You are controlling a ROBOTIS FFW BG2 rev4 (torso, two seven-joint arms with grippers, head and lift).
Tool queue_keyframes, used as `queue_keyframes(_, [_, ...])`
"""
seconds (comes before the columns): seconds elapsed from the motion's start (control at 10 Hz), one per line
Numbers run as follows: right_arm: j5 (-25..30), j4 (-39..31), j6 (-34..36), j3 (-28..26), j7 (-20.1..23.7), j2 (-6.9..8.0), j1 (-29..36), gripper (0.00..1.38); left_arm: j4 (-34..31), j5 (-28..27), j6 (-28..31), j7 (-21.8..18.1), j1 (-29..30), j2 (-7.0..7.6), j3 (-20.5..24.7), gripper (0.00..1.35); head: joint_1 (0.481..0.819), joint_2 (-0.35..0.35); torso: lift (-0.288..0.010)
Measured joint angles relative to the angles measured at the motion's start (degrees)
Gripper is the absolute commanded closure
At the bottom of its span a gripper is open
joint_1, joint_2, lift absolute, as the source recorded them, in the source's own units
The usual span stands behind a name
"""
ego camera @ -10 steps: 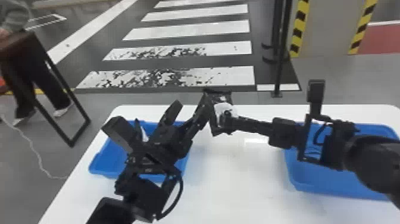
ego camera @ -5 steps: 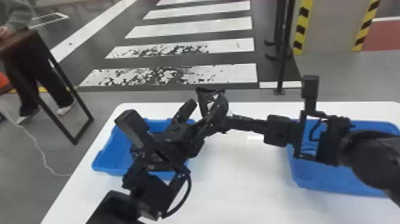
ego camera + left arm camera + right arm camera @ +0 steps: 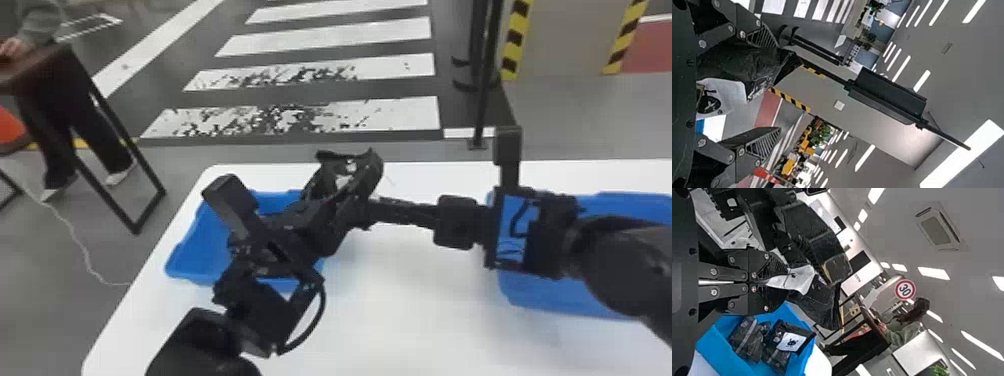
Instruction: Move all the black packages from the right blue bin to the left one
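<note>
I've got my right gripper [image 3: 371, 206] clenched on a black package [image 3: 798, 279], its arm coming in from three o'clock. My left gripper [image 3: 336, 192] comes from seven — fingers spread wide, that package between them. From the head view's middle, the left blue bin [image 3: 195, 260] sits at eight o'clock, with more black packages [image 3: 746, 340] inside — the right blue bin [image 3: 560, 300] at four.

Can't see much inside the left blue bin [image 3: 197, 255] in the head view, screened by the left arm [image 3: 260, 310]; miss part of the right blue bin [image 3: 555, 295], behind the right arm [image 3: 620, 265] and past the edge; can't trace the black package [image 3: 738, 64] fully there, blurred.
</note>
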Motion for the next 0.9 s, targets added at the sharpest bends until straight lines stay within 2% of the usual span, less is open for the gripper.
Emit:
queue_keyframes(0.1, [-0.21,0.00,-0.32,-0.05,0.00,0.00,-0.12,1.16,0.00,0.02,0.25,0.02,0.13,-0.09,0.35,1.03,0.679,0.248,-0.140])
queue_keyframes(0.2, [-0.52,0.15,-0.74,-0.12,0.01,-0.01,-0.18,1.16,-0.01,-0.33,0.32,0.00,0.20,-0.12,0.53,1.23,0.676,0.249,-0.140])
queue_keyframes(0.4, [-0.78,0.34,-1.36,-0.21,-0.01,-0.03,-0.21,1.15,-0.01,-1.56,-0.10,-0.04,0.19,-0.23,0.98,1.21,0.672,0.252,-0.140])
queue_keyframes(0.5, [-0.80,0.54,-1.65,-0.32,-0.13,-0.04,-0.21,1.00,-0.01,-2.62,-0.48,-0.02,0.10,-0.28,1.22,1.21,0.668,0.254,-0.140])
queue_keyframes(0.6, [-0.50,0.65,-1.82,-0.50,-0.26,-0.07,-0.06,0.57,0.06,-4.16,-0.95,0.32,-0.23,-0.37,1.82,1.21,0.663,0.258,-0.140])
queue_keyframes(0.7, [0.71,0.69,-1.84,-1.31,-0.38,-0.15,0.79,0.23,1.42,-7.46,-1.93,1.68,-1.26,-0.69,3.14,1.21,0.659,0.271,-0.140])
queue_keyframes(0.8, [1.65,0.86,-1.85,-2.81,-0.51,-0.20,2.20,0.09,5.23,-13.16,-3.97,3.46,-3.15,-1.37,5.48,1.21,0.657,0.297,-0.140])
queue_keyframes(0.9, [2.30,1.07,-1.85,-4.75,-0.53,-0.29,3.66,0.12,10.25,-20.21,-5.62,5.14,-5.22,-2.18,8.53,1.21,0.658,0.312,-0.140])
